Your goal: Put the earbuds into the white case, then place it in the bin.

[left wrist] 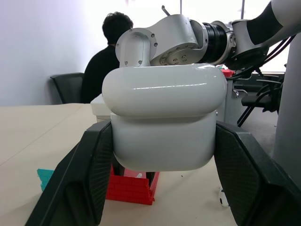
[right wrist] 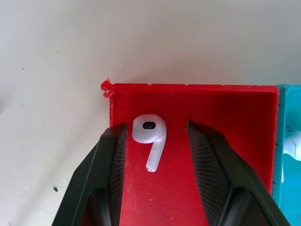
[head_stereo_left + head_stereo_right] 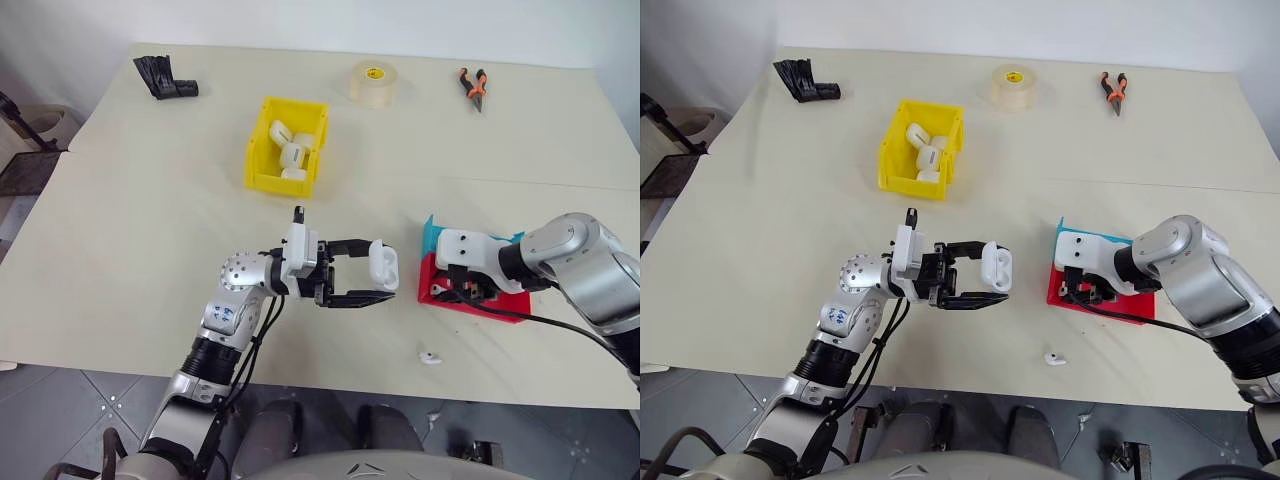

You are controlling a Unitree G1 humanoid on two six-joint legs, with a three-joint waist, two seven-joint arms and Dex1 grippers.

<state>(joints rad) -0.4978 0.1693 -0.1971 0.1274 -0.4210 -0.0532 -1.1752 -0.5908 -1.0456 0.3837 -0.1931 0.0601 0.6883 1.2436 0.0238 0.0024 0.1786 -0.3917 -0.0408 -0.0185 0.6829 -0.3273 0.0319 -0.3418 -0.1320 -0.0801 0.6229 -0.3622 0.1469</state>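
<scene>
Your right pincer [image 2: 153, 155] straddles an earbud [image 2: 149, 134] in the red tray [image 2: 225, 117], fingers parted and not touching it, its stem running along them. Your left pincer [image 3: 372, 283], mid-frame, grips the white case [image 3: 383, 265].

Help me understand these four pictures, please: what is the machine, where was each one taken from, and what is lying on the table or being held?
It is a humanoid robot with two arms. Two pictures look down from its head; the other two come from wrist cameras. The left gripper is shut on the white case. The right gripper is over the red tray, its fingers either side of an earbud without clamping it. Another earbud lies on the table. The yellow bin holds more white cases, with tape, pliers and a black object beyond.
</scene>
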